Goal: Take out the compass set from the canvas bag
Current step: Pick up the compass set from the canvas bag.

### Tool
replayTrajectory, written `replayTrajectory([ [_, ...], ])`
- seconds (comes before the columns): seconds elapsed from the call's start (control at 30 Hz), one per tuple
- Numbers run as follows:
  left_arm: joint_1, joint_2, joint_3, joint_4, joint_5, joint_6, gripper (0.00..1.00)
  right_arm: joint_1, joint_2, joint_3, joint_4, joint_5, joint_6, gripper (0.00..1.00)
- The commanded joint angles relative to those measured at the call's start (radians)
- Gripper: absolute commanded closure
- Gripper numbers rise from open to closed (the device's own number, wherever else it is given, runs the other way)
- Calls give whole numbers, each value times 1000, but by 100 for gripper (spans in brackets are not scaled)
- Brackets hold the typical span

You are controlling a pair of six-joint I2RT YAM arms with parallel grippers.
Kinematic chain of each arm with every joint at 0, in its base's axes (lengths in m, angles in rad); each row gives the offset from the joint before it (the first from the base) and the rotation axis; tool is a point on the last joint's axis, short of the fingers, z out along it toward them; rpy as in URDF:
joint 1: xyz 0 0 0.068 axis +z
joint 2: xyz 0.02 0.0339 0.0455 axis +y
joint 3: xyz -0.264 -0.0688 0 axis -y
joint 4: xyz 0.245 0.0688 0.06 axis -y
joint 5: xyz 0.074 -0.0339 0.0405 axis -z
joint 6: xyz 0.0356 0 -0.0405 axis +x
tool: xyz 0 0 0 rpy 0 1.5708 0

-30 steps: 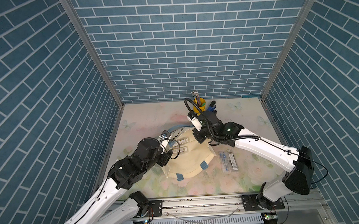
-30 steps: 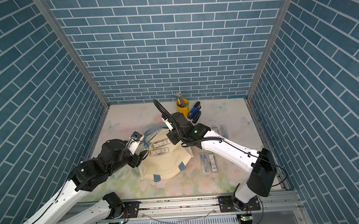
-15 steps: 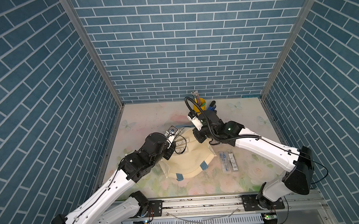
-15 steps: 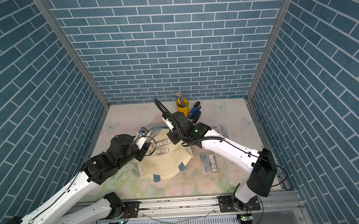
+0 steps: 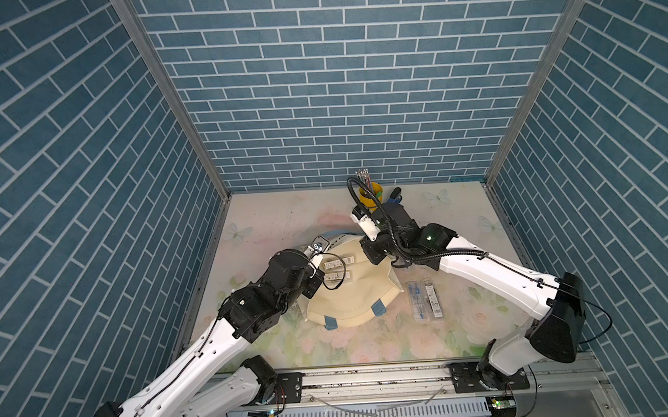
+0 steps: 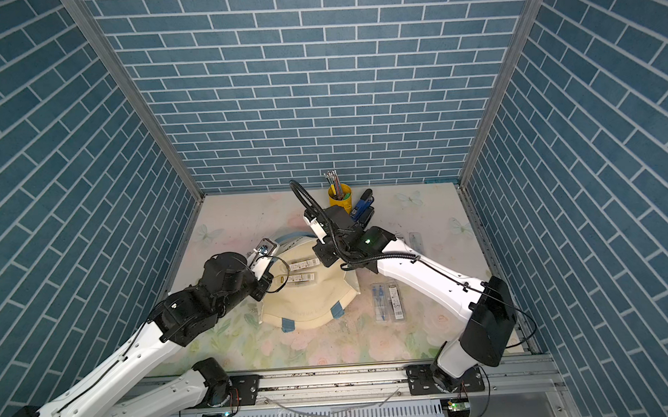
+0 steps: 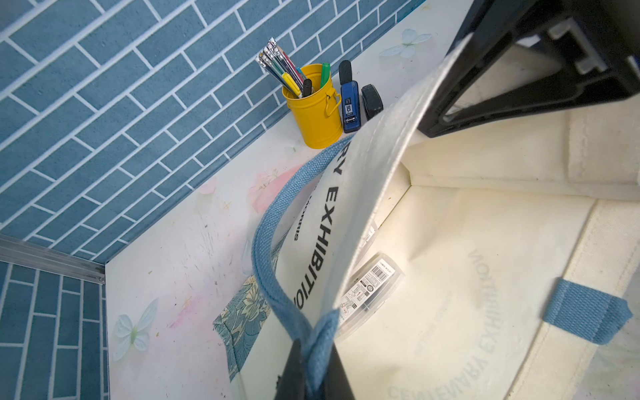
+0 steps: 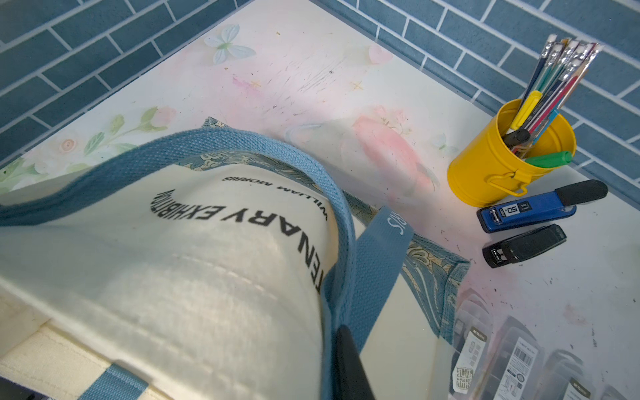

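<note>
The cream canvas bag [image 5: 349, 301] [image 6: 310, 303] lies mid-table with its mouth held open. My left gripper [image 7: 313, 367] is shut on its light blue strap [image 7: 266, 263] at the bag's left rim. My right gripper [image 8: 337, 360] is shut on the far rim beside another strap [image 8: 377, 263]; only one finger [image 8: 348, 367] shows. Inside the bag lie two clear compass set cases [image 5: 337, 270] [image 6: 303, 270], one also showing in the left wrist view as a labelled case [image 7: 372, 289] partly under the lifted canvas.
Four more clear cases [image 5: 423, 301] lie on the table right of the bag. A yellow pencil cup [image 5: 371, 195], a blue stapler [image 6: 362, 208] and a black stapler [image 8: 524, 246] stand near the back wall. Brick walls enclose three sides.
My left gripper moved in to the bag's left rim and closed from open onto the blue strap. The right arm kept its hold and place.
</note>
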Motion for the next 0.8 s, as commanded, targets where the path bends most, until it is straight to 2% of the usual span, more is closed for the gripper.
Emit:
replayTrajectory([
  [0.0,2,-13,48,-6,-8,18,100,-14,-85,-35,24,-5,-35,90],
  [0.1,2,-17,64,-4,11,23,100,-14,-150,-71,46,-23,-141,67],
  [0.17,1,-20,69,-2,18,26,100,-12,-205,-101,61,-59,-244,57],
  [0.3,2,-17,84,-10,34,17,100,-2,-318,-170,123,-157,-422,55],
  [0.37,2,-16,89,-19,43,8,100,17,-376,-217,165,-245,-513,55],
  [0.5,2,-26,89,-22,59,-2,100,96,-416,-339,282,-369,-667,54],
  [0.6,1,-31,96,-26,66,-4,100,195,-379,-414,367,-303,-783,50],
  [0.77,2,-38,103,-29,87,-11,100,259,-216,-452,422,-187,-817,48],
])
